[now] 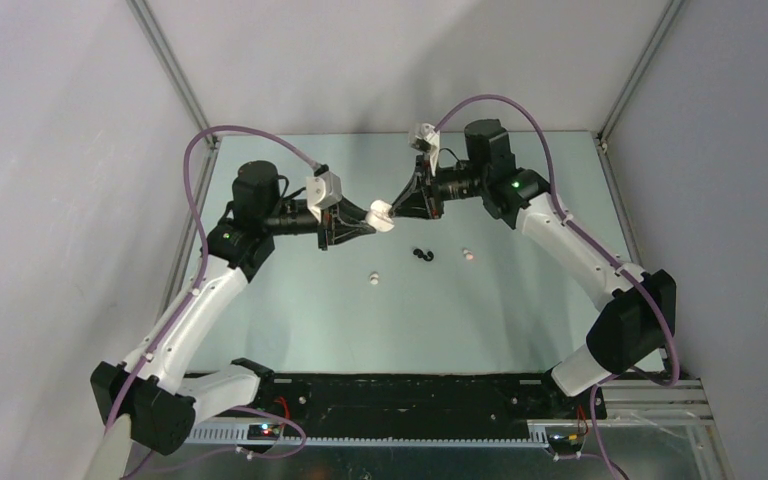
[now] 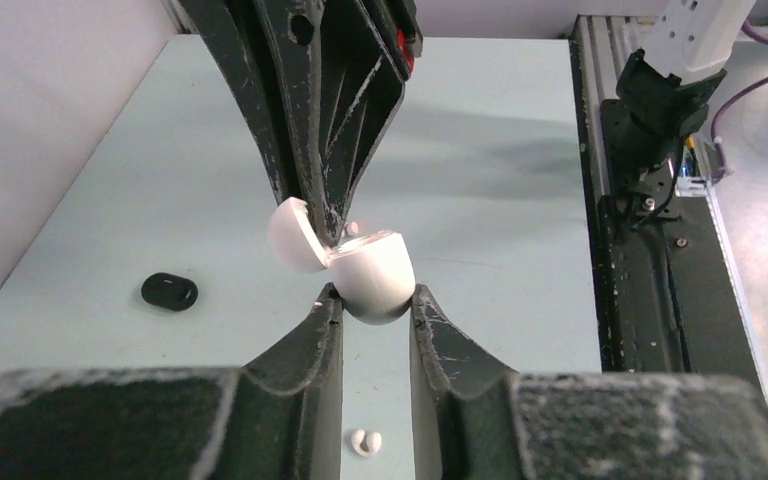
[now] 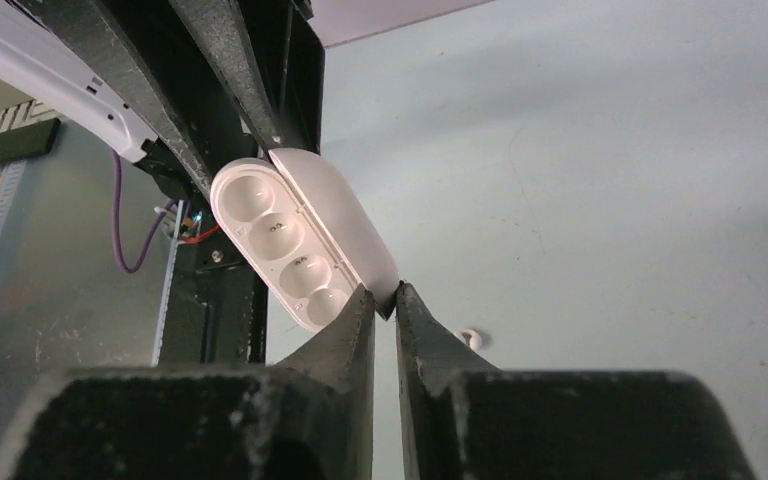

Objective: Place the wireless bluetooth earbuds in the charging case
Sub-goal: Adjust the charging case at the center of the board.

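Nearest you: left gripper (image 2: 373, 300), jaws narrow, clamped across the rounded belly of the white charging case (image 2: 375, 272), which hangs open in the air above the table (image 1: 290, 310). Next: right gripper (image 3: 385, 295), jaws almost together, pinching a thin edge of that same case; its sockets (image 3: 280, 235) are bare. Unloaded stock: white earbud (image 1: 373, 277), black earbuds (image 1: 421, 256) as a pair, second white earbud (image 1: 467, 255), all loose on the table below. Hazard: you have two pincers on one smooth shell. Any pull out of line could strain the hinge or squirt the case free, and a fall would likely scatter the buds.
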You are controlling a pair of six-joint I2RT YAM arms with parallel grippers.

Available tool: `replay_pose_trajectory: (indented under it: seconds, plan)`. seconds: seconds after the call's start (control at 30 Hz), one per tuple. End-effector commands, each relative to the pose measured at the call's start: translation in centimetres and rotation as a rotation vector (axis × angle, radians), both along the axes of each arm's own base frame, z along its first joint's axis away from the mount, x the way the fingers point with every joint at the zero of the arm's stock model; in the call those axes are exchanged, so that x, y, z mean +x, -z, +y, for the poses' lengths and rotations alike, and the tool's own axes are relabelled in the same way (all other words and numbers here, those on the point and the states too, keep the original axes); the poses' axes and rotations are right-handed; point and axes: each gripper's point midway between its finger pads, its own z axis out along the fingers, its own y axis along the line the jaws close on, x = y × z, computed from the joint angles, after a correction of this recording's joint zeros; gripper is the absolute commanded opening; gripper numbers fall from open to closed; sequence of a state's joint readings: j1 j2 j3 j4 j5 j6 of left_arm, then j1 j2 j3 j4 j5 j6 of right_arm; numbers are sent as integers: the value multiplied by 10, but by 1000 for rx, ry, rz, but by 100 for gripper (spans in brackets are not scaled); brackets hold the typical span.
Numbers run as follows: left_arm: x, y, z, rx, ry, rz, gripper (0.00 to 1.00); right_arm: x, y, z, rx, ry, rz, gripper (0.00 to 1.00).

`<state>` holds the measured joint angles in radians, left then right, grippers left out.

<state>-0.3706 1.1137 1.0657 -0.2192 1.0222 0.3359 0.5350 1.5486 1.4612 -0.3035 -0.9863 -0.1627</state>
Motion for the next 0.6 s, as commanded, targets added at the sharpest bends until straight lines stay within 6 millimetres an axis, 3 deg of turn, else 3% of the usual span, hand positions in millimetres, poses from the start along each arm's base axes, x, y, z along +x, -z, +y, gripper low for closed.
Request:
replay_pose_trajectory:
  seconds: [0.0, 0.07, 0.17, 0.3, 0.4, 0.53, 0.57]
  plan:
    - [10, -17, 3, -19, -81, 2, 0, -8, -20, 0, 29, -5, -77, 10]
    - [18, -11, 6, -14, -151, 50, 7, -8, -22, -1, 20, 16, -108, 3]
    - [20, -7, 14, -18, -234, 86, 45, 2, -25, -6, -28, 96, -230, 0]
    - [13, 0, 25, -11, -294, 77, 70, 13, -25, -13, -123, 167, -447, 0]
    - [4, -1, 32, 11, -311, 75, 78, 21, -21, -18, -202, 200, -570, 0]
    - [-5, -7, 38, 37, -314, 116, 80, 31, -14, -23, -292, 202, -703, 0]
    - [-6, -17, 40, 34, -317, 106, 80, 32, -14, -23, -311, 189, -750, 0]
